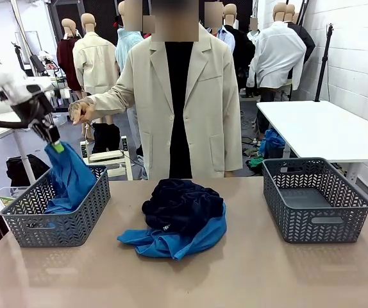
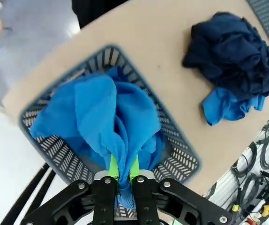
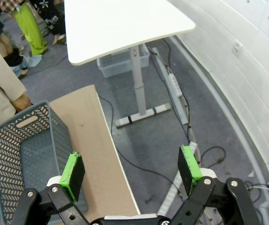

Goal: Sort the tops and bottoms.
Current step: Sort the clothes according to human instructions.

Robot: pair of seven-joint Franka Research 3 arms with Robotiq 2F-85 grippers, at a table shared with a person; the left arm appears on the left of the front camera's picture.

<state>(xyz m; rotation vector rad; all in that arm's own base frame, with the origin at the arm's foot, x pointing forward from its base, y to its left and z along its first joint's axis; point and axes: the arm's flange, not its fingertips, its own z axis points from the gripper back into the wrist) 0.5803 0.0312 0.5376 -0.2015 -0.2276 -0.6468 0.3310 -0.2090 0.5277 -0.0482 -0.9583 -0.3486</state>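
Tan worktop [image 1: 254, 269] runs across the front, with a grey lattice basket [image 1: 75, 221] at its left edge and a second basket [image 1: 312, 199] at its right edge. A person in a cream jacket [image 1: 190, 96] stands at the far edge. Behind are a white table [image 1: 325, 125] and a white brick wall [image 1: 357, 51]. The right wrist view shows grey floor [image 3: 162, 84] with cables.

The left gripper [image 1: 56, 145], above the left basket, is clamped on a bright blue top [image 1: 72, 176], whose lower folds lie inside that basket. Mid-worktop, the dark navy bottoms [image 1: 181, 202] lie heaped on a second top [image 1: 171, 244], which spreads out toward the near edge. A small white label [image 1: 167, 226] shows on the bottoms; its writing is too small to read.

The right gripper [image 3: 132, 171] hangs beyond the worktop's right edge, pads spread wide and holding nothing.
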